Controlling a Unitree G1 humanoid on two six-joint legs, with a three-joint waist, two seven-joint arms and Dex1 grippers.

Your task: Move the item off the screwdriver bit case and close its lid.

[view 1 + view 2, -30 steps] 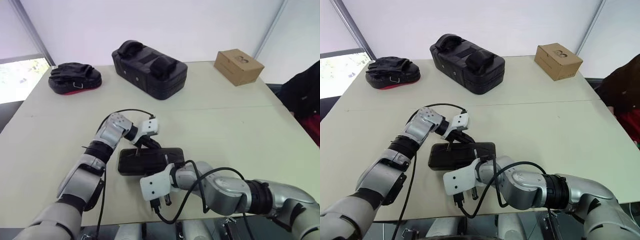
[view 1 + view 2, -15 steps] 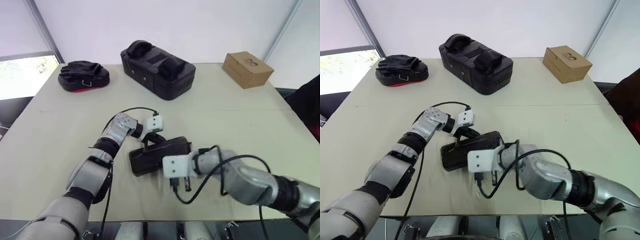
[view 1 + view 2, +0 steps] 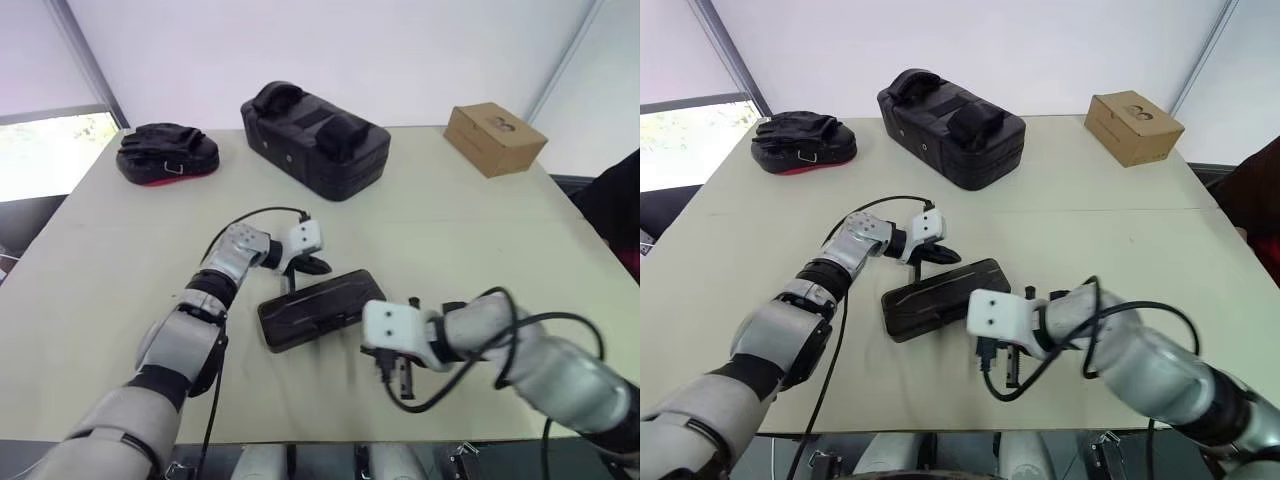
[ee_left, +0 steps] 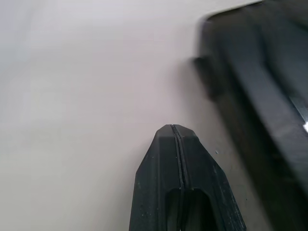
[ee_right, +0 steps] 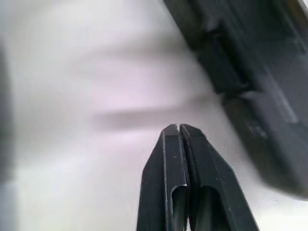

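Both sets of fingers are pressed closed and empty beside the screwdriver bit case (image 3: 320,310), whose lid (image 3: 940,297) lies flat, apparently closed.

L gripper (image 4: 176,130) fingers pressed together – R gripper (image 5: 179,129) same, both angled down.

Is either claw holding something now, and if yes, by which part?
Nothing is held. The left claw and the right claw are both shut on nothing, beside the flat dark grey plastic case.
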